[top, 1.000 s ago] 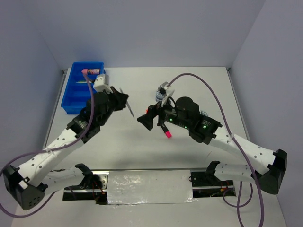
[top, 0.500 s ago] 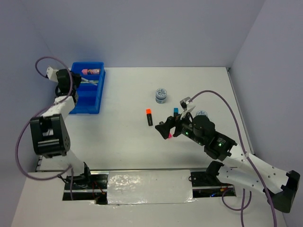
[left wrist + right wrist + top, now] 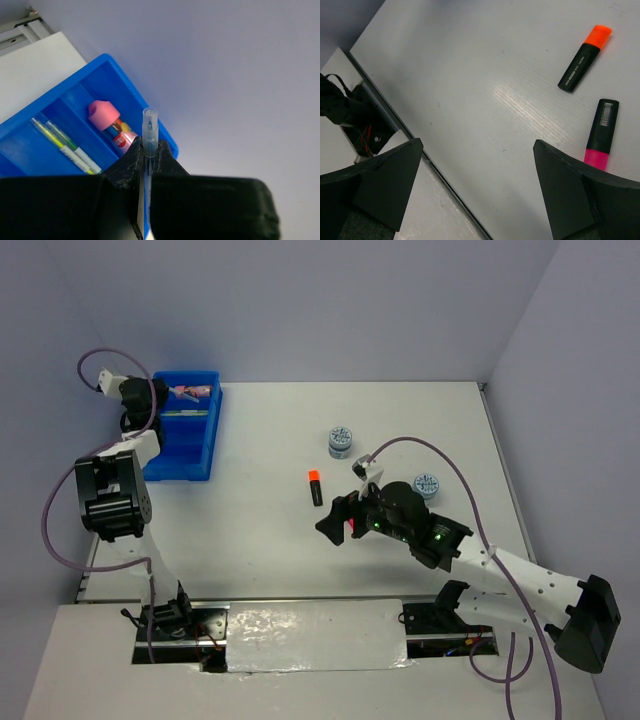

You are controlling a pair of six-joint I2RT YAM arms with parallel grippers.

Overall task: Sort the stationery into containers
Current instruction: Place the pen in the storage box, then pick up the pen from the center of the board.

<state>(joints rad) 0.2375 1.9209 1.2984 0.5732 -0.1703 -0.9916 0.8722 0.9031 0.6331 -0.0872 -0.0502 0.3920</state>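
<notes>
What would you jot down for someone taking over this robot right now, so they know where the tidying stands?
Left gripper: shut on a thin pen, held at the blue tray, not yet released.
Right gripper: open, empty, above the table near the orange-capped marker and pink-capped marker.
Done: a pink cylinder and two more pens lie in the tray, in separate compartments.
Left: both markers and two round discs sit loose on the table. Drop the held pen, then fetch these.
</notes>
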